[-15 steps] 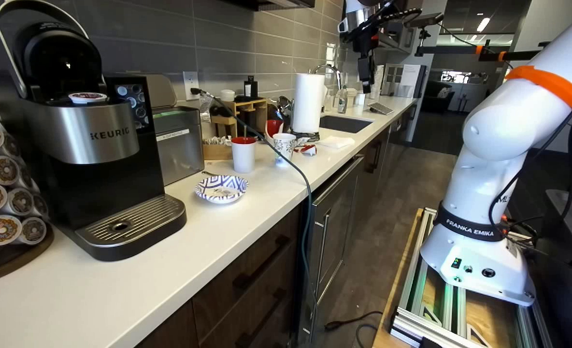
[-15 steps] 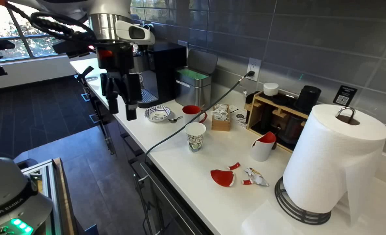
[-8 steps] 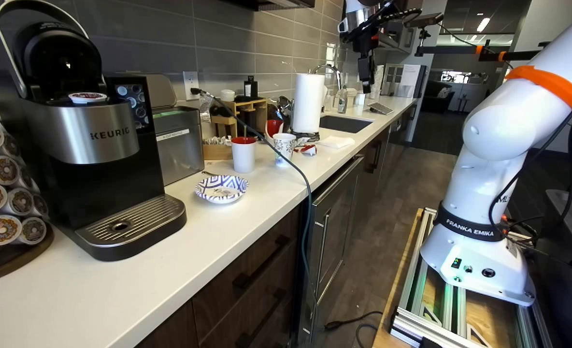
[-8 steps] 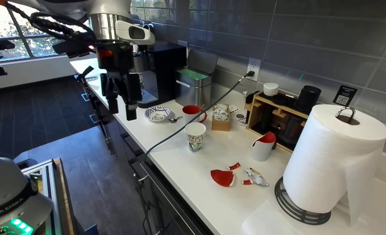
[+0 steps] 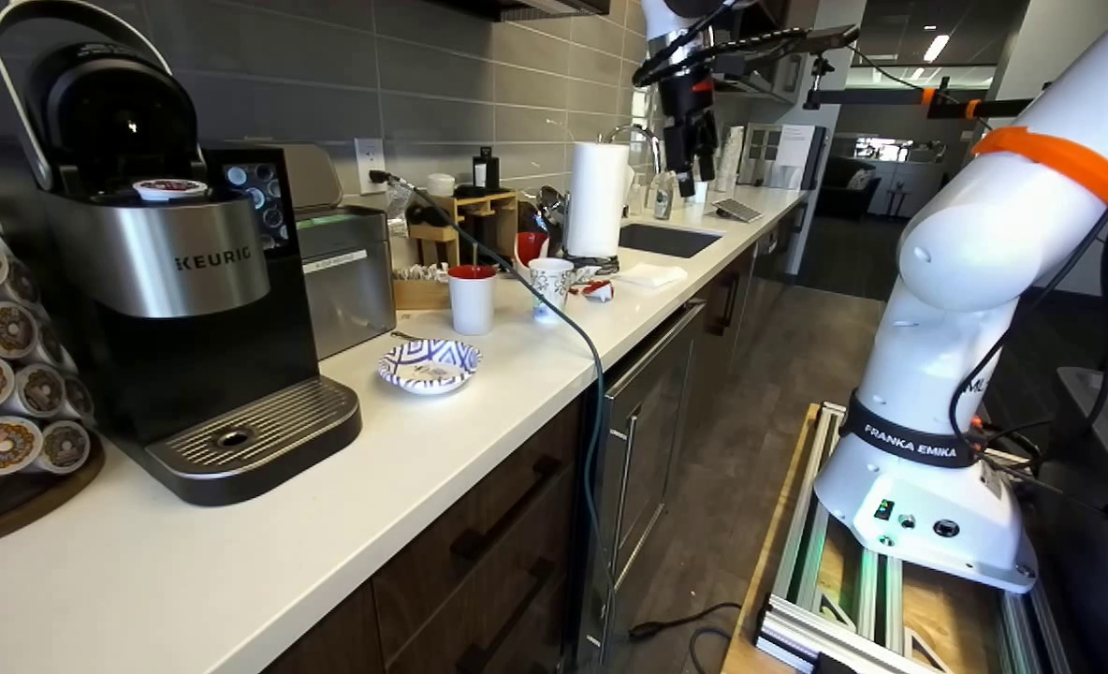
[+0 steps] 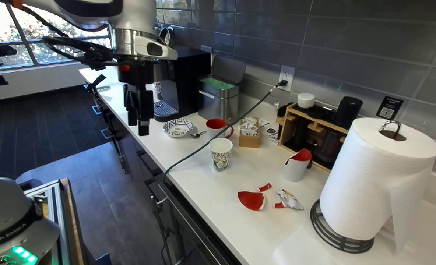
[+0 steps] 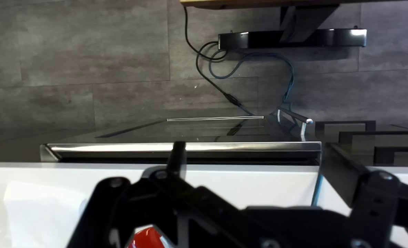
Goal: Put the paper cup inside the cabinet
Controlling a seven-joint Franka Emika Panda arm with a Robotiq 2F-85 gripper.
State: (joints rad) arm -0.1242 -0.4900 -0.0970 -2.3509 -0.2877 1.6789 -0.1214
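Observation:
The paper cup (image 5: pixel 550 278) is white with a floral pattern. It stands upright on the white counter behind the cable in an exterior view, and also shows in an exterior view (image 6: pixel 220 158). In the wrist view it is not visible. My gripper (image 5: pixel 692 176) hangs high, apart from the cup, pointing down; it also shows in an exterior view (image 6: pixel 137 127). In the wrist view its fingers (image 7: pixel 254 151) are wide apart with nothing between them. Under the counter is a dark cabinet front with a steel top edge (image 7: pixel 224 147); I cannot tell which cabinet is meant.
A cable (image 6: pixel 190 154) runs from the wall outlet past the cup and over the counter edge. Near the cup are a red-and-white mug (image 6: pixel 214 127), a patterned bowl (image 6: pixel 177 128), red broken pieces (image 6: pixel 251 200), a broken mug (image 6: pixel 295 169) and a paper towel roll (image 6: pixel 380 180).
My gripper has turned about its vertical axis and shifted slightly, leftward in an exterior view. The cup and the other counter items have not moved.

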